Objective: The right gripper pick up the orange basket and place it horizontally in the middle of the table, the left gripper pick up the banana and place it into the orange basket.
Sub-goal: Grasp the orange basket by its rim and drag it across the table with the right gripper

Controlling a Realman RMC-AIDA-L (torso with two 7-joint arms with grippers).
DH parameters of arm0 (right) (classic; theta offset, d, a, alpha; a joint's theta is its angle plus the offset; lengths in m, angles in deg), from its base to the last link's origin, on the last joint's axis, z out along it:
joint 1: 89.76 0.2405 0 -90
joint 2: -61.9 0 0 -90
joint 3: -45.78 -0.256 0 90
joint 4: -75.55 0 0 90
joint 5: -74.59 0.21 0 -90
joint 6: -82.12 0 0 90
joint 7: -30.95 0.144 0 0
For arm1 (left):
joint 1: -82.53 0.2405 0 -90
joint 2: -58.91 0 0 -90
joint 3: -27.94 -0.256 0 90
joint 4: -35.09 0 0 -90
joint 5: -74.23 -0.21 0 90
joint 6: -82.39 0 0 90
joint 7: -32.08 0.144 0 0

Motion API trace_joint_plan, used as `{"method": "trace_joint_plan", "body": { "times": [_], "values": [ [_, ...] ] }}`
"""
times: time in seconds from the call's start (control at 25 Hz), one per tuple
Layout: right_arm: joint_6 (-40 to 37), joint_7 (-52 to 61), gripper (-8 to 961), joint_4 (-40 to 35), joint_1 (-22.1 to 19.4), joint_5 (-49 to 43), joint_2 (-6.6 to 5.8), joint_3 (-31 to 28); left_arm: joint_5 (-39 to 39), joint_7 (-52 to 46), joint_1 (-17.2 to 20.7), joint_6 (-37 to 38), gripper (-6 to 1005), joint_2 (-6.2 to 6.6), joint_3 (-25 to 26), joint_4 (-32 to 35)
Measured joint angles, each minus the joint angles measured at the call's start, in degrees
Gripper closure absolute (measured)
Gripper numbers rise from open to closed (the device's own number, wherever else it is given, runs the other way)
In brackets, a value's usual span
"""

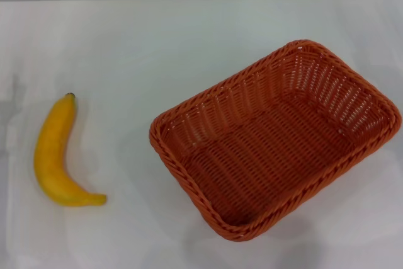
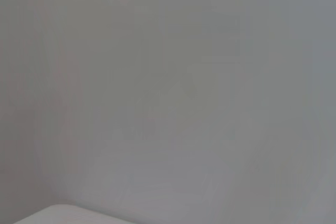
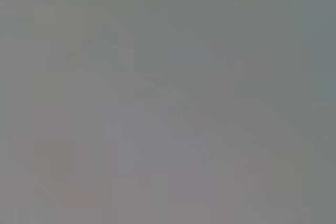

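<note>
- The orange basket (image 1: 275,142) sits right of centre in the head view, on the white counter (image 1: 157,48). Its long axis runs diagonally, from lower left up to upper right, so it is not yet horizontal.
- It is empty, woven, with a braided rim and sloping sides.
- The banana (image 1: 58,154) lies at the left, well apart from it, dark tip uppermost.
- Neither claw shows in any view, so their state cannot be told; the right arm's side looks nearer the basket.

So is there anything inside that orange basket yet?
No. The orange basket is empty; its woven floor shows all the way across. The banana lies apart on the table. What is under the basket cannot be seen.
</note>
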Motion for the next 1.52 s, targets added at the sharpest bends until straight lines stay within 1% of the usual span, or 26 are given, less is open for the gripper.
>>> {"method": "trace_joint_plan", "body": {
  "times": [0.4, 0.76, 0.92, 1.08, 1.28, 1.4, 1.52],
  "values": [
    [-0.22, 1.33, 80, 0.02, 0.5, 0.13, 0.1, -0.15, 0.33, -0.4, 0.47, -0.54, 138, -0.18, 0.1, 0.21],
    [-1.78, 4.09, 81, 0.11, 1.21, 0.13, 0.05, -0.1, 0.89, -1.56, 0.35, -0.63, 138, -0.01, 0.19, -0.07],
    [-2.74, 9.1, 81, 1.2, 1.55, 0.42, 0.06, -1.74, 0.96, -1.5, 0.25, -0.38, 138, -0.03, 0.19, -0.17],
    [-7.68, 15.5, 80, 1.35, 2.81, 0.36, -0.07, -2.4, 0.98, -1.52, 0.17, -0.05, 138, -0.08, 0.19, 0.12],
    [-6.82, 16.08, 81, 1.23, 4.39, 0.4, 0.11, -2.53, 1.04, -1.97, 0.54, 0.64, 137, -0.19, 0.18, 0.86],
    [-6.6, 18.05, 83, 0.28, 5.11, -1.0, -0.26, -0.22, 1.25, -3.54, 1.2, 1.61, 137, -0.12, 0.07, 2.35],
    [-4.92, 18.64, 84, -5.16, 4.33, -4.03, -0.37, 6.39, 1.01, -4.48, 2.11, 3.52, 137, -0.01, -0.25, 2.57]
  ]
}}
